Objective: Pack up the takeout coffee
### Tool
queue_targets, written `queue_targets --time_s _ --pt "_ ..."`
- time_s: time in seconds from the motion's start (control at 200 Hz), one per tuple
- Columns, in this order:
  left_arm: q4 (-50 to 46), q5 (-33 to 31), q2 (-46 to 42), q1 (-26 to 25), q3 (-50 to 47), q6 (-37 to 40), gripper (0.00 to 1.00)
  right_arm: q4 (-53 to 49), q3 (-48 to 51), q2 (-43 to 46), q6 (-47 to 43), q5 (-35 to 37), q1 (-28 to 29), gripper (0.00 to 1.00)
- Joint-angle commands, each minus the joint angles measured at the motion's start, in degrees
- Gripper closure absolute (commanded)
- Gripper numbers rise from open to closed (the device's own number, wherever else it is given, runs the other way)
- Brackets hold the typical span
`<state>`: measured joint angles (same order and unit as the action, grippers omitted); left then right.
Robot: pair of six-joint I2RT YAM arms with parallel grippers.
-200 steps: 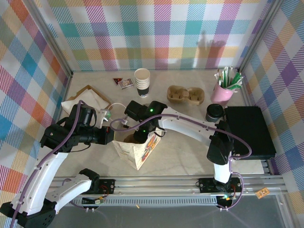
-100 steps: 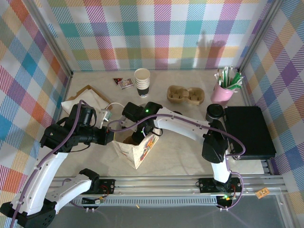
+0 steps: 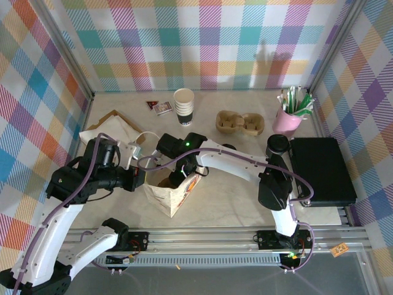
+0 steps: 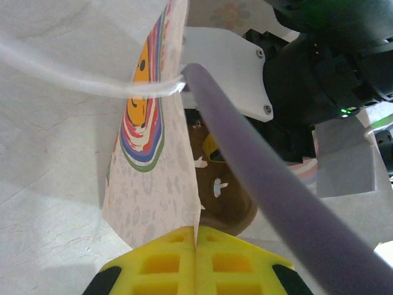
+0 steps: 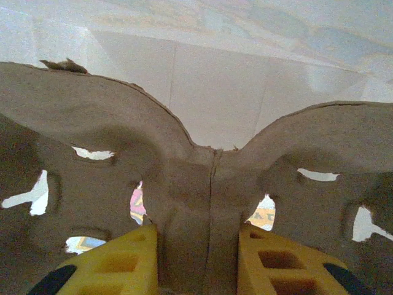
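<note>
The takeout coffee (image 3: 277,145), a small cup under a round black lid, stands at the right beside the black box, apart from both grippers. A printed paper bag (image 3: 175,195) stands open at table centre. My left gripper (image 3: 142,179) is shut on the bag's left rim; in the left wrist view its yellow pads (image 4: 153,264) pinch the bag wall (image 4: 153,184). My right gripper (image 3: 178,177) reaches into the bag mouth, shut on the middle ridge of a brown pulp cup carrier (image 5: 196,172), which sits partly inside the bag (image 4: 224,196).
A stack of lidless cream cups (image 3: 183,106) and a second pulp carrier (image 3: 240,122) stand at the back. A pink cup of straws (image 3: 288,114) is at the back right, a black box (image 3: 322,169) at the right, flat brown bags and napkins (image 3: 113,129) at the left.
The left arm has moved only slightly. The right gripper and the carrier have shifted slightly left and deeper into the bag.
</note>
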<state>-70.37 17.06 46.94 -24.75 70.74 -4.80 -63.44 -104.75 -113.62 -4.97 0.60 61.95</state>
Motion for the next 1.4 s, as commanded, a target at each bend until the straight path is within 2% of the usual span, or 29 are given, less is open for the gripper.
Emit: queue_targets --time_s 0.0,0.15,0.505,0.835,0.985,1.07,1.395 --pt "1.9 2.0 -1.4 -0.3 -0.4 1.7 1.00 -3.4 0.1 -3.4 1.6 0.5 -0.7 0.71" --pt "1.6 1.6 -1.3 -0.3 -2.1 2.3 1.00 -4.8 -2.3 -3.7 2.7 -1.5 -0.7 0.71" --pt "1.9 0.8 -0.7 -0.4 -3.1 4.4 1.00 -16.6 -17.7 -7.2 6.0 -8.5 -1.0 0.71" --pt "2.4 0.5 -0.8 -0.3 -3.7 4.7 1.00 -22.9 -24.5 -10.3 10.0 -15.5 -3.1 0.70" --pt "2.5 -0.2 -0.5 -0.3 -3.5 4.8 1.00 -23.3 -25.2 -10.4 12.2 -18.7 -3.6 0.70" --pt "2.6 -1.1 -0.2 -0.3 -3.0 4.6 1.00 -22.1 -24.5 -10.1 12.8 -17.2 -3.6 0.70" --pt "4.2 1.5 0.2 -0.3 -2.9 3.0 1.00 -7.8 -9.3 -3.9 7.6 -8.8 -2.4 0.71"
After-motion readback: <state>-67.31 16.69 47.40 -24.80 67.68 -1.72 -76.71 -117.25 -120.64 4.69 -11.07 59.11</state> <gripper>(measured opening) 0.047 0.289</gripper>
